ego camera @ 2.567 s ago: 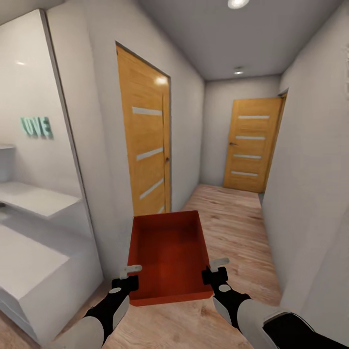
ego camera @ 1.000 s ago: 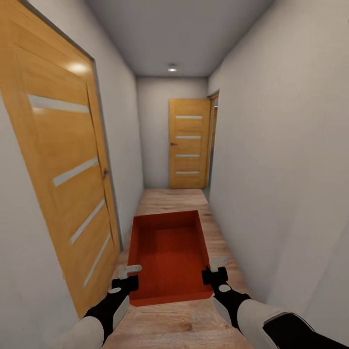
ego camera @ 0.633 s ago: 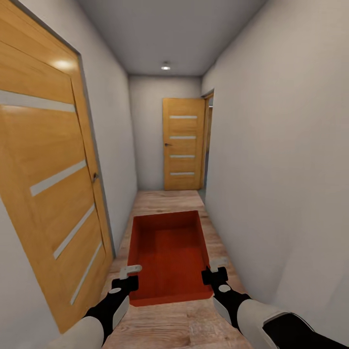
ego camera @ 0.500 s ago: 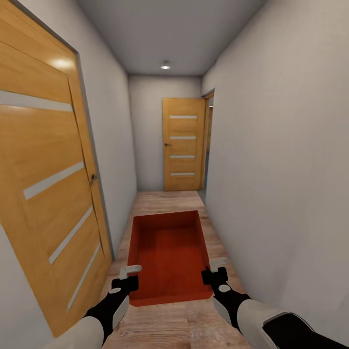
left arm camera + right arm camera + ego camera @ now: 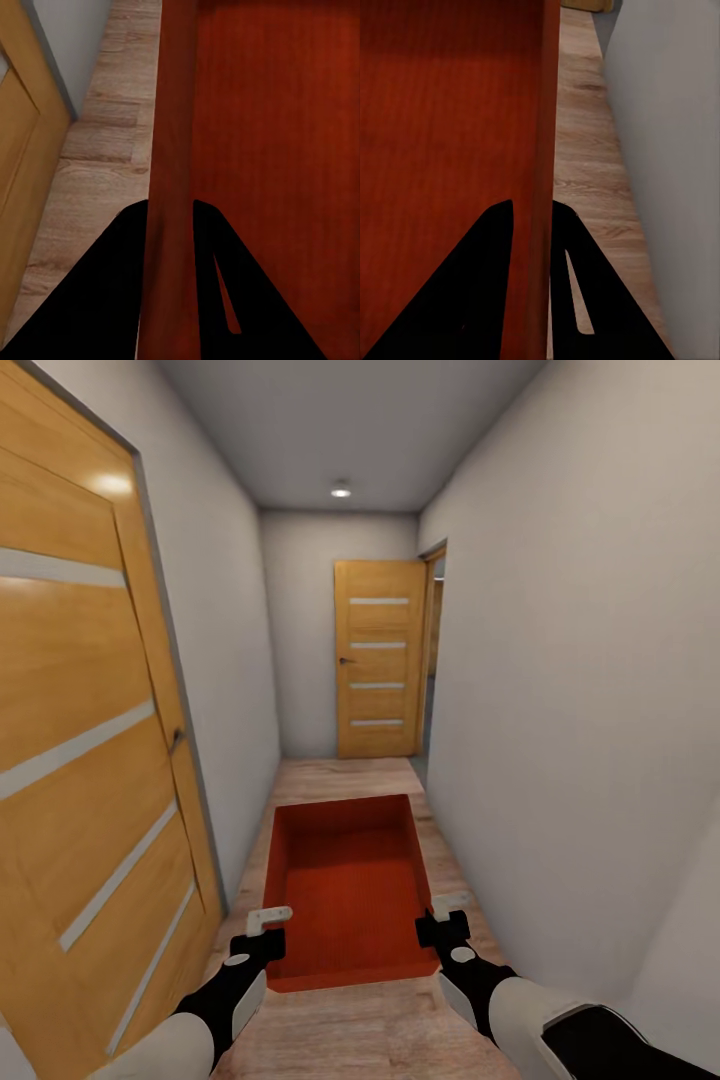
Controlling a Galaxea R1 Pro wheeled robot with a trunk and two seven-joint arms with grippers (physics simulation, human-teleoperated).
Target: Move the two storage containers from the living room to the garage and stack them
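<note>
I carry one red-orange open-top storage container (image 5: 348, 885) out in front of me, held level above a light wood-plank corridor floor. My left gripper (image 5: 268, 922) is shut on its left wall (image 5: 171, 150), one finger on each side of the wall. On the opposite side my right gripper (image 5: 441, 916) is shut on the right wall (image 5: 542, 150) in the same way. The bin is empty inside. I see neither the garage nor the living room from this corridor.
This is a narrow hallway with grey walls. A large wooden door (image 5: 80, 760) runs close along my left. Another wooden door (image 5: 378, 658) stands at the far end, with an opening (image 5: 432, 650) just right of it. The right wall (image 5: 560, 710) is near.
The view has turned and advanced into the hallway: the white shelf unit has left the picture and the left door has grown larger. The container and both grippers keep the same hold.
</note>
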